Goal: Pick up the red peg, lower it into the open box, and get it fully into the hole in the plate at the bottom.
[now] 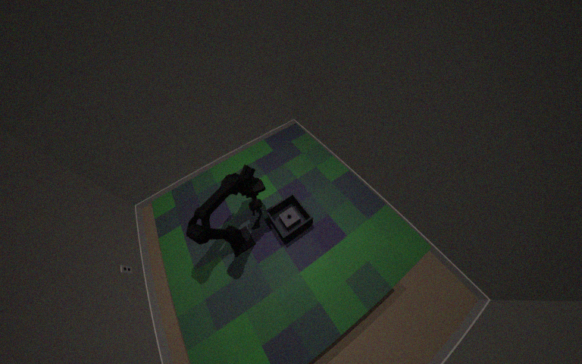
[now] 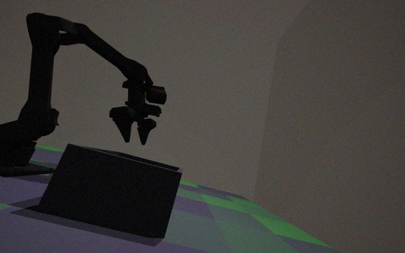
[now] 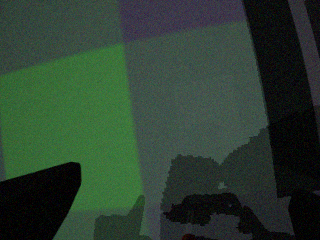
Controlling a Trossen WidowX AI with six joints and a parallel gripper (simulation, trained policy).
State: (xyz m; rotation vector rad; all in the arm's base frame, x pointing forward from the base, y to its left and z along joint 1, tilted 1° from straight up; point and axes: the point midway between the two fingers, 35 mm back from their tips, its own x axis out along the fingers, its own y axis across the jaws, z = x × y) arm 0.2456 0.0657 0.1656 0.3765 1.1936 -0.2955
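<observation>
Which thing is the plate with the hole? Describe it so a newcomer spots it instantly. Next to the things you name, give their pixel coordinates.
On the green-and-purple patchwork surface (image 1: 343,274), find the dark open box (image 1: 298,232) (image 2: 110,191). At its bottom lies the plate (image 1: 283,221), a pale square, lighter than the surrounding walls, with one dark central hole.

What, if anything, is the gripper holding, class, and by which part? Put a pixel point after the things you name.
Nothing is held: the gripper (image 1: 257,208) (image 2: 135,143) is open, its fingers apart with nothing between them.
</observation>
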